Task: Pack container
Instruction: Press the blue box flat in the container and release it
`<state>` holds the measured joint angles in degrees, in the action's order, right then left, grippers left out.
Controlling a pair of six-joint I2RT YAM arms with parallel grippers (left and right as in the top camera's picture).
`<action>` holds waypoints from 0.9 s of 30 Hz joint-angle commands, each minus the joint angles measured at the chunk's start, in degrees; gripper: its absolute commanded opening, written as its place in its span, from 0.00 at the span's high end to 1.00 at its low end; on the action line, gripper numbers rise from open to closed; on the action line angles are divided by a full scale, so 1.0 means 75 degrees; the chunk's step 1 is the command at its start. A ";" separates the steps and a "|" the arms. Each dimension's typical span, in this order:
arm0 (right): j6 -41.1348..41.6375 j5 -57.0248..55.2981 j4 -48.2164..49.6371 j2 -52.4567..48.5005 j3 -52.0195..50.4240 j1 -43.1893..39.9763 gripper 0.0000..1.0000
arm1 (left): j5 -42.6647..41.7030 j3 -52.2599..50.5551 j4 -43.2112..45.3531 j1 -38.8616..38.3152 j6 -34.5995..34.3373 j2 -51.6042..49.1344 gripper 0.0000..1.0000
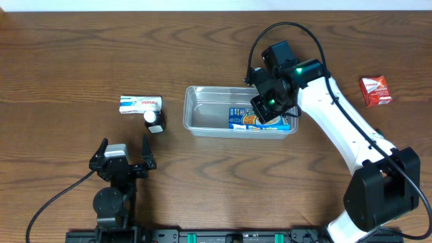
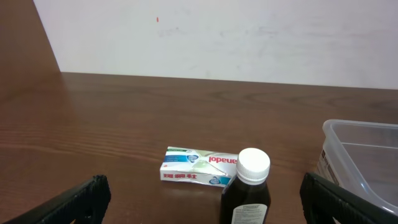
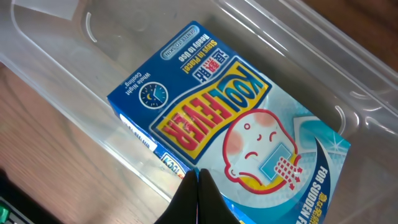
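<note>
The clear plastic container sits mid-table. A blue Koolfever box lies flat in its right half. My right gripper hangs over that box. In the right wrist view its black fingers are pressed together at the near edge of the blue box, above the container. My left gripper is open and empty near the front edge. In the left wrist view the left gripper faces a dark bottle with a white cap and a white Panadol box.
The bottle and the white box stand left of the container. A small red box lies at the far right. The container's corner shows at the right of the left wrist view.
</note>
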<state>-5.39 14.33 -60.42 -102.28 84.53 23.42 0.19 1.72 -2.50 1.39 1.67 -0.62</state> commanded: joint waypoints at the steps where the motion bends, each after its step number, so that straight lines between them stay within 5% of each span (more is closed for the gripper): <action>1: 0.0087 0.0125 0.0082 0.0119 -0.0047 0.0090 0.99 | 0.0041 -0.0198 -0.0201 -0.0026 -0.0012 0.0052 0.02; 27: 0.0087 0.0122 0.0627 0.0119 -0.1247 0.0087 0.99 | 0.0041 -0.0198 -0.0201 -0.0026 -0.0012 0.0052 0.02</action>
<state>-5.37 14.61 -55.83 -102.26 76.16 23.42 0.16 1.72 -2.50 1.39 1.67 -0.62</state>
